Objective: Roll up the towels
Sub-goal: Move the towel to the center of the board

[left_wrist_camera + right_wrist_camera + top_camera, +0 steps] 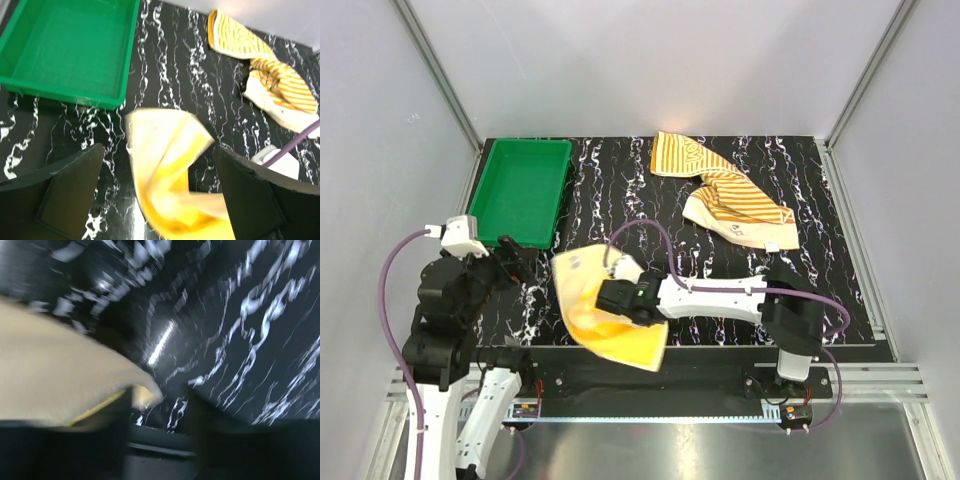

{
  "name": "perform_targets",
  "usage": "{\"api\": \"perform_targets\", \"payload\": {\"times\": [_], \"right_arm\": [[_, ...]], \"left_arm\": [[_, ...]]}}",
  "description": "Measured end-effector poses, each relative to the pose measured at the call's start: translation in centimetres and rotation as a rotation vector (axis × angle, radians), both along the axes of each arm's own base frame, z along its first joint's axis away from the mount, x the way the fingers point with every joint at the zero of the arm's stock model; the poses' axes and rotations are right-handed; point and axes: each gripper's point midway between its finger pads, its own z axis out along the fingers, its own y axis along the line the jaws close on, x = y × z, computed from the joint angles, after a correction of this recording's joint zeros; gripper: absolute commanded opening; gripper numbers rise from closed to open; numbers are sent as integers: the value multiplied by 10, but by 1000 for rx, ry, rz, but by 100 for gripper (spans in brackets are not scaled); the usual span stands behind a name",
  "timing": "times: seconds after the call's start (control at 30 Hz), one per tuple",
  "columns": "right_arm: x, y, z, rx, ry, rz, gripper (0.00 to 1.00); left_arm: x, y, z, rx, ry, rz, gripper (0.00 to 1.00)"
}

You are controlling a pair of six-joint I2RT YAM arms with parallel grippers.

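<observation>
Plain yellow towel [582, 290] rumpled at the near edge of the table [620, 170], between my arms.
Its long axis slants from far-left to near-right, one corner over the front edge; the striped towel [730, 195] lies well apart, far right. My right gripper [610, 298] sits on the yellow one, arm folded low and reaching leftward; blur hides whether it grips. My left gripper [159, 150] hangs beside it, spread wide and empty.

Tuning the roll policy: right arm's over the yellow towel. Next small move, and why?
Probably pull the plain yellow towel inward and flatten it: it lies rumpled under the right gripper, one corner overhanging the near edge of the table. The blurred right wrist view leaves the grip unclear.
</observation>
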Motion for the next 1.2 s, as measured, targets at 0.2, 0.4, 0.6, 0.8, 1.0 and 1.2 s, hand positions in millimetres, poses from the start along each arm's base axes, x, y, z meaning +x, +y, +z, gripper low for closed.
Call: {"api": "perform_targets", "payload": {"times": [0.2, 0.4, 0.6, 0.8, 1.0, 1.2], "right_arm": [[-10, -51, 2, 11, 5, -213, 100], [25, -70, 52, 353, -15, -428, 100], [25, -59, 68, 590, 72, -413, 92], [-5, -10, 31, 608, 247, -323, 91], [-27, -16, 3, 607, 305, -370, 100], [64, -75, 24, 822, 237, -647, 98]], "left_arm": [[3, -11, -15, -9, 58, -62, 99], [18, -34, -38, -61, 149, -172, 99], [29, -54, -57, -114, 253, -268, 99], [42, -51, -77, -128, 344, -220, 99], [55, -45, -114, -103, 499, -173, 99], [55, -34, -119, -44, 501, -139, 99]]}}
